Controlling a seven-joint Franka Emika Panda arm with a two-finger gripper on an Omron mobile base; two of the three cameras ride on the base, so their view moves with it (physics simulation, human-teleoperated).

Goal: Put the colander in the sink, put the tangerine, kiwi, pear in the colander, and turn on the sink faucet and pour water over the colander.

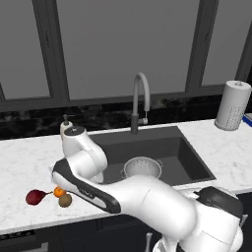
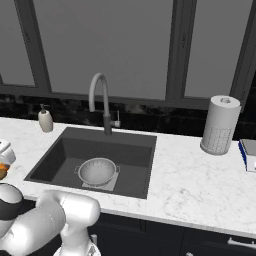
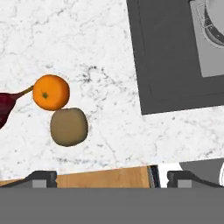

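Observation:
The colander point(image 1: 142, 167) point(image 2: 98, 171) stands upright in the sink point(image 1: 189, 152) point(image 2: 137, 150) on its pale panel, with nothing in it. On the counter left of the sink lie the tangerine point(image 1: 59, 191) point(image 3: 51, 92), the kiwi point(image 1: 65, 200) point(image 3: 68, 127) touching it, and the pear point(image 1: 34, 197) point(image 3: 3, 108) beside them. My gripper point(image 3: 111, 179) hangs open above the counter's front edge, its fingers wide apart and holding nothing; the fruits lie ahead and to its left in the hand view. The sink faucet point(image 1: 140, 98) point(image 2: 100, 97) arches over the basin. The water is out of view.
A beige soap dispenser point(image 1: 65, 125) point(image 2: 45, 120) stands behind the sink's left corner. A paper towel roll point(image 1: 233, 106) point(image 2: 220, 125) stands on the right counter, with a blue-edged object point(image 2: 248, 154) beyond it. Dark windows back the counter.

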